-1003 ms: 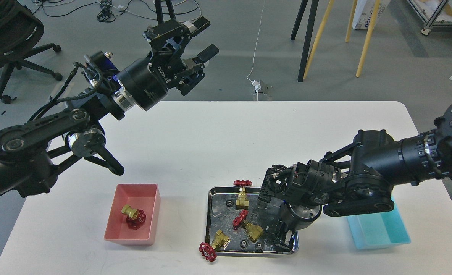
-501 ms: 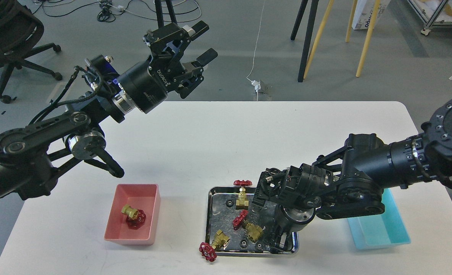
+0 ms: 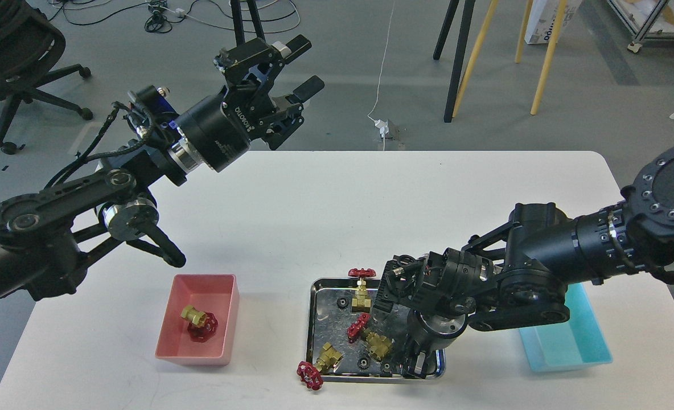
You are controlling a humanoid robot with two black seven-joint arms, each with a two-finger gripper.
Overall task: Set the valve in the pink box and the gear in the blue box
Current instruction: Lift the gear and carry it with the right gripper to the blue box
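The pink box (image 3: 169,333) stands at the front left with one valve (image 3: 198,322) lying in it. Three more valves are at the steel tray (image 3: 313,324): one upright at its back (image 3: 361,288), one lying in the middle (image 3: 370,337), and one at the front left (image 3: 321,364) with its red handwheel over the rim. Tiny black gears (image 3: 363,363) lie in the tray, another (image 3: 343,303) near the back. My right gripper (image 3: 414,364) points down into the tray's front right corner; its fingers are dark and hard to tell apart. The blue box (image 3: 567,344) is partly hidden behind my right arm. My left gripper (image 3: 301,65) is open and empty, high above the table's back left.
A third gear (image 3: 387,368) lies close to my right gripper's fingers. An office chair (image 3: 12,57), cables and stand legs (image 3: 459,57) are on the floor beyond the table's back edge.
My right arm has moved only a little, its gripper still at the tray's front right corner. My left arm has barely moved.
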